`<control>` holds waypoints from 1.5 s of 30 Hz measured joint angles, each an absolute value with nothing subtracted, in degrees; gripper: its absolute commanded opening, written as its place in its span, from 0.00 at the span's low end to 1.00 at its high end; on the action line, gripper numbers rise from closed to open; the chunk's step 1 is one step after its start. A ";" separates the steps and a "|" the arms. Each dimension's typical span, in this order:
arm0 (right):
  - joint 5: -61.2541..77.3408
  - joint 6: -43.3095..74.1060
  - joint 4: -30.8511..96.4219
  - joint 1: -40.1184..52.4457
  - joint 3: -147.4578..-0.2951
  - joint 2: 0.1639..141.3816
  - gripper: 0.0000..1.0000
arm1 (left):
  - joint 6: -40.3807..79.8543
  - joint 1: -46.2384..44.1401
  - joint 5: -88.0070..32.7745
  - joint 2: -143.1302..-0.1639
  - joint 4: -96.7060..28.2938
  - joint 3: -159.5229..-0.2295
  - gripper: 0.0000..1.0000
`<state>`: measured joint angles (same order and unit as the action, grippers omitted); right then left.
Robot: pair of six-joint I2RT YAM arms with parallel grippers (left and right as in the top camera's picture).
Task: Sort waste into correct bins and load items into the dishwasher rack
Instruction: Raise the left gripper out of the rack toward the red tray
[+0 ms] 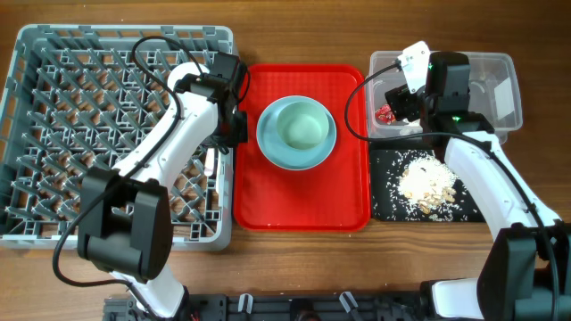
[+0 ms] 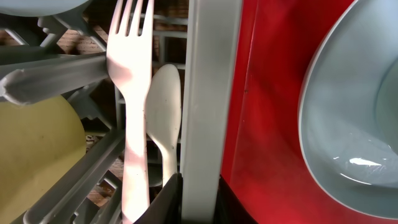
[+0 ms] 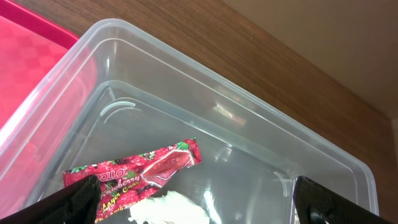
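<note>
My left gripper [image 1: 234, 125] is at the right rim of the grey dishwasher rack [image 1: 53, 107], its jaws shut on that pale rim [image 2: 208, 74]. Just inside the rack lie the white fork [image 2: 134, 93] and spoon [image 2: 165, 112], beside a yellow-green cup [image 2: 37, 155]. The pale blue plate [image 1: 277, 143] sits on the red tray. My right gripper [image 1: 403, 96] hangs open over the clear tub [image 1: 500, 67]. Below its fingers lie the red wrapper [image 3: 134, 171] and the white napkin [image 3: 168, 208]. Pale food scraps [image 1: 426, 181] lie in the black tray [image 1: 384, 209].
The red serving tray [image 1: 268, 196] lies between the rack and the two bins, close against the rack's rim. The clear tub stands behind the black tray at the right. Bare wooden table runs along the front edge.
</note>
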<state>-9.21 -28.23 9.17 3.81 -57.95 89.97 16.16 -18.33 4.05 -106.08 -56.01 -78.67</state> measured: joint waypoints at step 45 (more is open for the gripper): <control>-9.21 -28.23 9.17 3.81 -57.95 89.95 1.00 | 15.35 -18.37 3.20 -106.08 -55.66 -78.67 0.07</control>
<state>-9.21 -28.23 9.17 3.81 -57.95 89.95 15.35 -18.37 3.20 -106.08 -55.66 -78.67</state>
